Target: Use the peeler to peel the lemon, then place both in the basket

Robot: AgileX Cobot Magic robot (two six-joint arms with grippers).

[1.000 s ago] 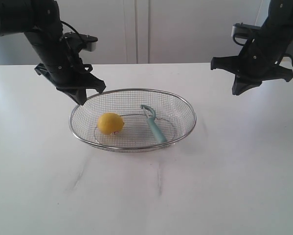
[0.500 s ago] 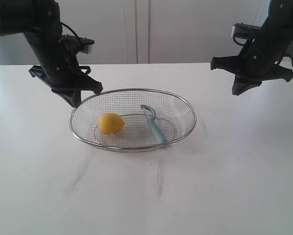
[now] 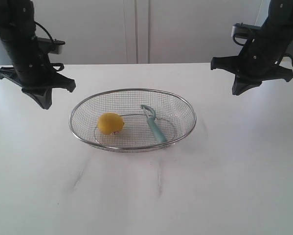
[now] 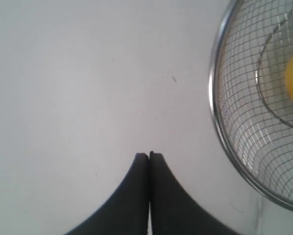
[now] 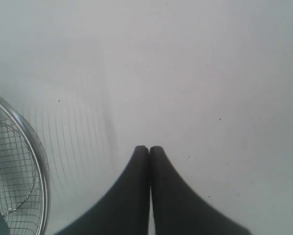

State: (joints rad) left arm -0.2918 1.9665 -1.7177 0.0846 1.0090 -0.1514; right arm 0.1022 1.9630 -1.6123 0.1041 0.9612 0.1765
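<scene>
White counter, work seemingly finishing.
We are holding left gripper and right gripper clenched, empty; lemon, peeler lying in basket.

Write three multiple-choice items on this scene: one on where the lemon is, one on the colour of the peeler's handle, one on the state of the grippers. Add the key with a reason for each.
1. Where does the lemon lie?
A. outside the basket, beside it
B. inside the basket
C. clamped by an arm

2. What colour is the handle of the peeler?
A. pale teal-green
B. red
C. black

3. How do the left gripper and the right gripper stand?
A. both wide open
B. one holds the lemon
C. both shut and empty

Key:
1 B: the exterior view shows it on the mesh within the rim.
2 A: the handle shows pale teal-green against the wire.
3 C: each wrist view shows the fingers pressed together with nothing between them.
</scene>
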